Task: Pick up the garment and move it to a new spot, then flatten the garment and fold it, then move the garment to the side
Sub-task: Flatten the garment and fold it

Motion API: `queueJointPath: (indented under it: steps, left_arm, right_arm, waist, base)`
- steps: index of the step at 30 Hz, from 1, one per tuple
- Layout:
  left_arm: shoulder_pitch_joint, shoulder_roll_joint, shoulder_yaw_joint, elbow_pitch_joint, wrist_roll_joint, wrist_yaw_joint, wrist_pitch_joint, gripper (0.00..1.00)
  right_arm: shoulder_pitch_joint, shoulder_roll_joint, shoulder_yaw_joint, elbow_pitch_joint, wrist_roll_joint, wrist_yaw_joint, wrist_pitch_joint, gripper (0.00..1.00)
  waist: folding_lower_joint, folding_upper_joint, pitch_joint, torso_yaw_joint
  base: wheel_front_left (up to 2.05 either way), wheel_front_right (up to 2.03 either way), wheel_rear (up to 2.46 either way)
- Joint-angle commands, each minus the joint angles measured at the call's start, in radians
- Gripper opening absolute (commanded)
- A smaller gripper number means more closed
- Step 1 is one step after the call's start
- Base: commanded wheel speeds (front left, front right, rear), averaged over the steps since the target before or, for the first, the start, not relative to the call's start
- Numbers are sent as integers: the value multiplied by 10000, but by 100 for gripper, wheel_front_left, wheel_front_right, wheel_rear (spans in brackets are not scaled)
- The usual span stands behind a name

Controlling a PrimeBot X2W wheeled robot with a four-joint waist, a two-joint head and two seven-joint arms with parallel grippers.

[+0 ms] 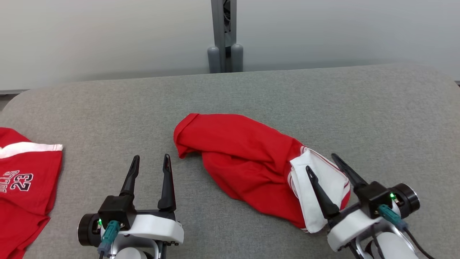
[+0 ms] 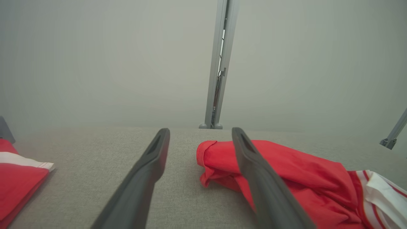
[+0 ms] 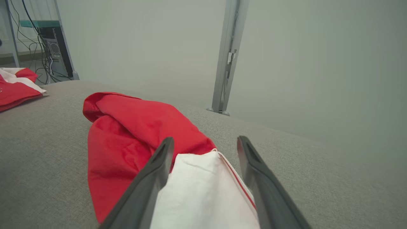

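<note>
The garment (image 1: 248, 158) is a crumpled red piece with a white, red-striped end, lying in a heap on the grey table (image 1: 287, 93) right of centre. My right gripper (image 1: 322, 162) is open, its fingers spread over the white end (image 3: 200, 190), which lies between them. The left gripper (image 1: 151, 162) is open too and holds nothing, standing over bare table just left of the garment's red hem (image 2: 206, 156).
A second red garment (image 1: 25, 183) with white trim and the number 23 lies at the table's left edge. A grey post (image 1: 224, 36) rises behind the table's far edge, against a pale wall. Cables and equipment (image 3: 47, 51) stand beyond the left end.
</note>
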Motion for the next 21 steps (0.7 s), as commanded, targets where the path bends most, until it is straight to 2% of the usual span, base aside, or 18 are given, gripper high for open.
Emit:
queueJointPath:
  steps: [1, 8, 13, 14, 15, 16, 21]
  left_arm:
    - [-24, 35, -6, 15, 57, -54, -23, 100]
    - [2, 36, -179, 73, -17, -69, -23, 100]
    - [-11, 33, -223, 77, -66, -42, -23, 100]
    - [-27, 33, -237, 71, -78, -36, -23, 100]
    - [-42, 36, -246, 63, -74, -29, -23, 100]
    - [-57, 35, -259, 60, -71, -20, -23, 100]
    - [-129, 35, -280, 63, -128, 6, -23, 100]
  right_arm:
    - [-223, 83, -27, 201, -240, -1, 133, 100]
    - [-610, 335, -108, 1253, -1323, -1, 812, 100]
    - [-725, 483, -612, 1795, -1869, -1, 1034, 100]
    - [-753, 516, -706, 1862, -1904, -1, 1078, 66]
    - [-783, 547, -814, 1918, -1925, -1, 1106, 4]
    - [-794, 551, -892, 1972, -1923, -1, 1094, 0]
    - [-993, 660, -1181, 2044, -1633, -1, 913, 0]
  waist:
    - [0, 0, 19, 123]
    - [0, 0, 148, 566]
    - [0, 0, 257, 792]
    - [0, 0, 279, 823]
    - [0, 0, 299, 849]
    - [0, 0, 317, 868]
    - [0, 0, 383, 893]
  base:
    - [0, 0, 0]
    - [0, 0, 0]
    - [0, 0, 0]
    - [0, 0, 0]
    - [0, 0, 0]
    - [0, 0, 0]
    - [0, 0, 0]
